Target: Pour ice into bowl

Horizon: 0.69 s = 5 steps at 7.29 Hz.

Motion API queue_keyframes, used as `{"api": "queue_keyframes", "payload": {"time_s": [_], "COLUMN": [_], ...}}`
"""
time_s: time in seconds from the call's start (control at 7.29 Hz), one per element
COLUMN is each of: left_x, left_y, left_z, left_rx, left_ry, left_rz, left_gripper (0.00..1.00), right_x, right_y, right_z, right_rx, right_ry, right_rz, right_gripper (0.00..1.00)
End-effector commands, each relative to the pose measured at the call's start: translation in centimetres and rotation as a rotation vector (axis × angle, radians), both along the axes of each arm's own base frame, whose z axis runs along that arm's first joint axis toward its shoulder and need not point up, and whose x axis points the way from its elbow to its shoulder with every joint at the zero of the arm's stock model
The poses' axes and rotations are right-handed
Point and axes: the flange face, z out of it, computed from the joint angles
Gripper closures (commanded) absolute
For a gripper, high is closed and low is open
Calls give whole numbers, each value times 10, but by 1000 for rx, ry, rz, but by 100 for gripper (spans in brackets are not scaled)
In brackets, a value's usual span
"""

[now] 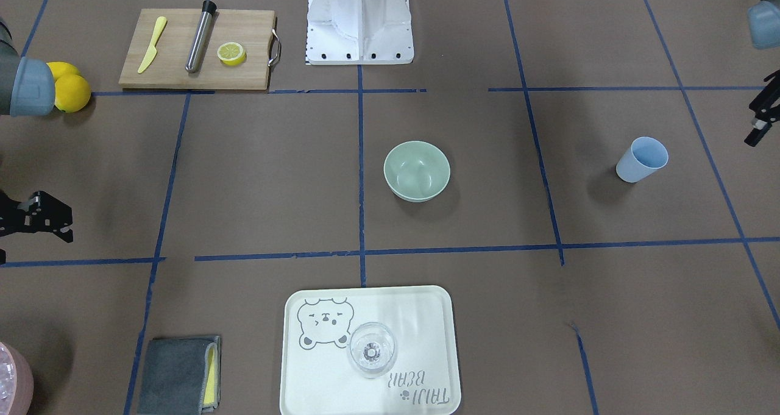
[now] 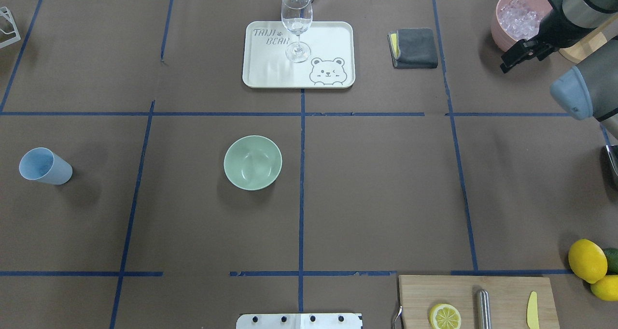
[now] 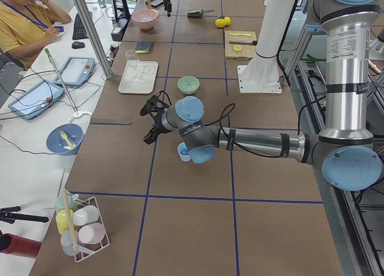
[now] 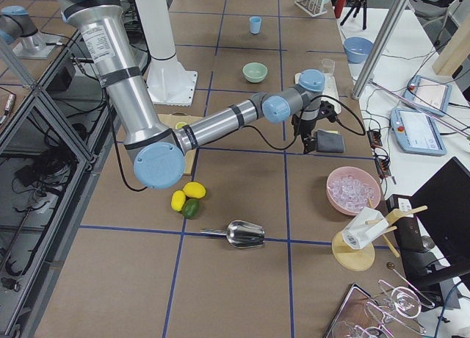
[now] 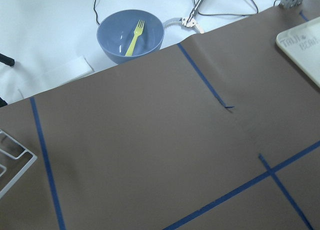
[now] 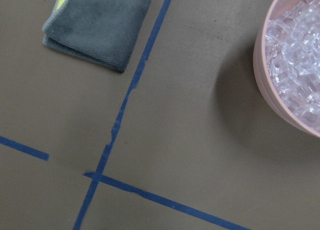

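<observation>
The pale sage-green bowl (image 1: 417, 171) stands upright and empty near the table's middle; it also shows in the overhead view (image 2: 252, 162). The ice (image 2: 519, 17) is a heap of small clear cubes in a pink container (image 2: 502, 32) at the far right corner, also in the right wrist view (image 6: 295, 65). My right gripper (image 2: 512, 57) hangs open and empty just beside the pink container, above bare table. My left gripper (image 1: 753, 122) is open and empty, raised beyond the blue cup (image 2: 45, 166), far from the bowl. No fingers show in either wrist view.
A tray (image 2: 270, 75) with a wine glass (image 2: 296, 24) is at the far middle, with a grey cloth (image 2: 414, 48) to its right. A cutting board (image 2: 502, 290) holds a lemon slice, muddler and knife. Lemons (image 2: 586, 260) and a metal scoop (image 4: 246, 234) lie at the right.
</observation>
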Motion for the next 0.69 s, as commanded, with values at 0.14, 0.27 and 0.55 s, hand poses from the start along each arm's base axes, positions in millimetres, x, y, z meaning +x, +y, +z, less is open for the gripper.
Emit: {"api": "queue_keyframes", "payload": {"time_s": [0.14,0.27,0.55], "left_x": [55,75,99], "left_y": [65,82,110], "left_z": [26,34,49], "left_rx": [63,50,39], "left_ry": [63,91,100], "left_rz": [-204,-274,-378], "left_gripper": [0,0,0], "right_x": [38,48,54], "right_y": [17,29,35], "right_z": [41,51,56], "right_rx": [-54,-48,-52], "right_ry": [-2,5,7], "right_rz": [25,17,22], "right_gripper": [0,0,0]}}
